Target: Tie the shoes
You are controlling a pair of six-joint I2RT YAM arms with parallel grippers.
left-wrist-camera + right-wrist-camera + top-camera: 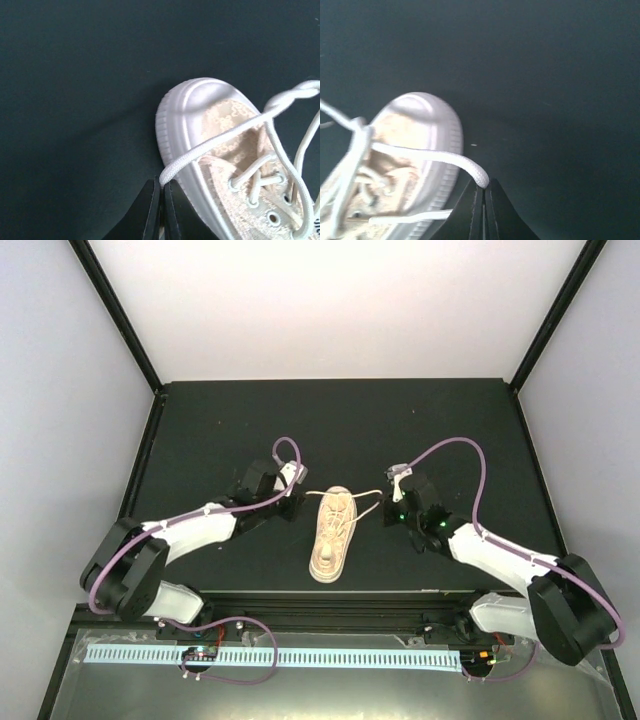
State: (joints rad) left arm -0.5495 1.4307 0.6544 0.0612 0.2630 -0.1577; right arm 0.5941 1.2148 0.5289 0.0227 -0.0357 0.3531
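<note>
While both arms reach in over the dark counter, the sneaker sits flat on it right between the two end effectors, sole down, just inboard of each one.

Left end effector: fingers pressed together w/ basically no gap, and the left lace end is pinched right at the tips. In the wrist cam the left end effector has the left lace end running up and away from the tips, across the pale toe cap of the sneaker, which is just ahead and to the right of the fingers. The lace looks fairly taut.

Right end effector: same deal, clamped shut on the right lace end. Its wrist cam shows the right end effector w/ the right lace end coming out of the tips and arching left over the rubber rim of the sneaker, which is just ahead-left of the fingers. That pic is a bit blurry tbh.

Both strands meet in a crossing over the front of the shoe; can't tell how tight it is.
</note>
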